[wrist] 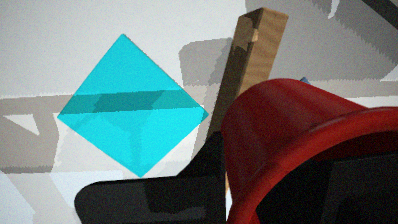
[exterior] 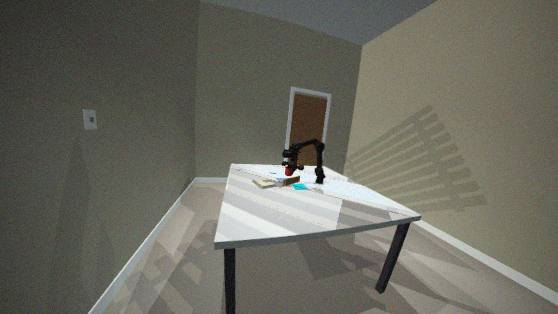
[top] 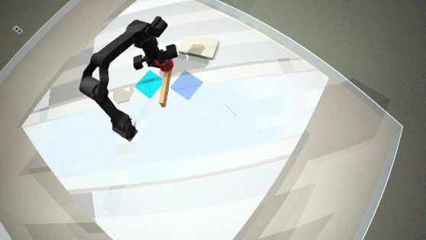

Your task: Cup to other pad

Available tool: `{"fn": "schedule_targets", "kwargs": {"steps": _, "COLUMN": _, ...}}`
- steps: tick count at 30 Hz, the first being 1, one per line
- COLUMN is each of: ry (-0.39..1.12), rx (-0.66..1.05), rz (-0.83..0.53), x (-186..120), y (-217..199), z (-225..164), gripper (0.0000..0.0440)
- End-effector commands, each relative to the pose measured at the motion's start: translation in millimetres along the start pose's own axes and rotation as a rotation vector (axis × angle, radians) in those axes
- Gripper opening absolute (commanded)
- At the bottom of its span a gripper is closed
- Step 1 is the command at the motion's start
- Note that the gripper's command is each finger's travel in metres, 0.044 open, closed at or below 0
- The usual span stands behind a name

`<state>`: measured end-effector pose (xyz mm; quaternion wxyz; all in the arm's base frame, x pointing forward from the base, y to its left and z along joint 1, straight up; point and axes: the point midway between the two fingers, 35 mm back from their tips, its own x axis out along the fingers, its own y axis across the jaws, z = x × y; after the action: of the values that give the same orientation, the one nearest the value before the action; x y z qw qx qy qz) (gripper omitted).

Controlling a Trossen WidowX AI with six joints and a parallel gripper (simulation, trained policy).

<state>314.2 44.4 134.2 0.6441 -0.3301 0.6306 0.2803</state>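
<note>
The red cup is held up above the table, over the far end of the wooden bar in the top view. My gripper is shut on its wall, one finger outside and one inside. A bit of blue shows in the cup's mouth in the top view; the marbles are otherwise hidden. The cyan pad and the blue pad have nothing on them. In the wrist view the cup hides nearly all of the blue pad.
The wooden bar stands as a low barrier between the two pads. A flat cream block lies beyond the blue pad in the top view. A thin dark line shows on the table to the right.
</note>
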Motion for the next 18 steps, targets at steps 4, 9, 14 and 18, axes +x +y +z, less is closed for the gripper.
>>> {"fn": "schedule_targets", "kwargs": {"steps": 4, "ry": -0.024, "rx": -0.024, "rz": -0.019, "x": -3, "y": 17, "z": 11, "gripper": 0.0}}
{"fn": "schedule_targets", "kwargs": {"steps": 9, "ry": -0.034, "rx": -0.041, "rz": -0.029, "x": -1, "y": 30, "z": 17, "gripper": 0.0}}
{"fn": "schedule_targets", "kwargs": {"steps": 14, "ry": -0.043, "rx": -0.053, "rz": -0.035, "x": 3, "y": 42, "z": 20, "gripper": 0.0}}
{"fn": "schedule_targets", "kwargs": {"steps": 18, "ry": -0.049, "rx": -0.059, "rz": -0.039, "x": 8, "y": 51, "z": 22, "gripper": 0.0}}
